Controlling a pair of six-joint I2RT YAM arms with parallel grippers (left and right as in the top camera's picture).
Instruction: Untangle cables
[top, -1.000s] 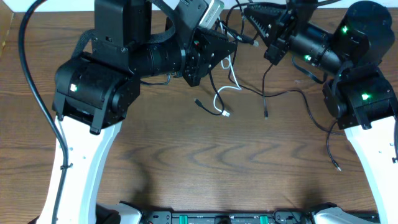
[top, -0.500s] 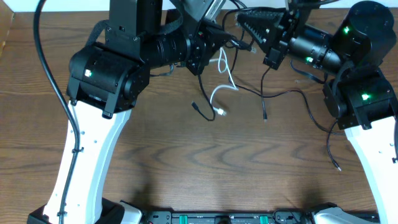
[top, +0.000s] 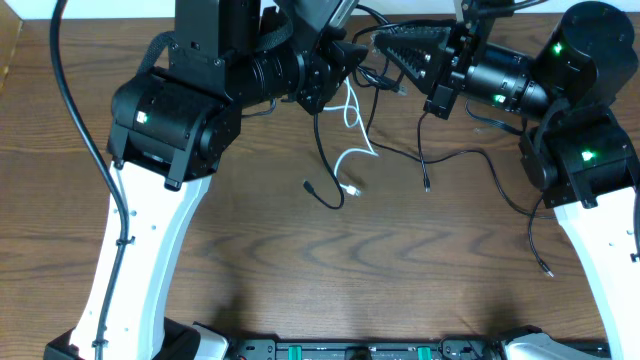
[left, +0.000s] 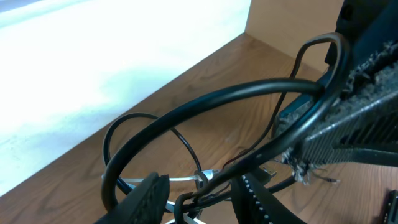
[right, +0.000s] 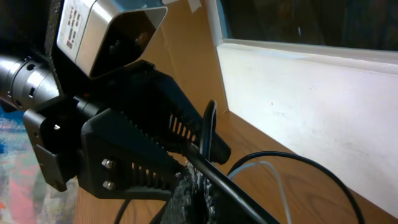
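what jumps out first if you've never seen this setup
The two claws sit almost nose to nose at the table's far edge. The left claw is open around a tangle of cables, and the right claw is shut on a black cable. Below them a white cable and thin black cords trail onto the wooden table.

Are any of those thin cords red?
No, the overhead view shows only black cables and one white cable over the wooden table.
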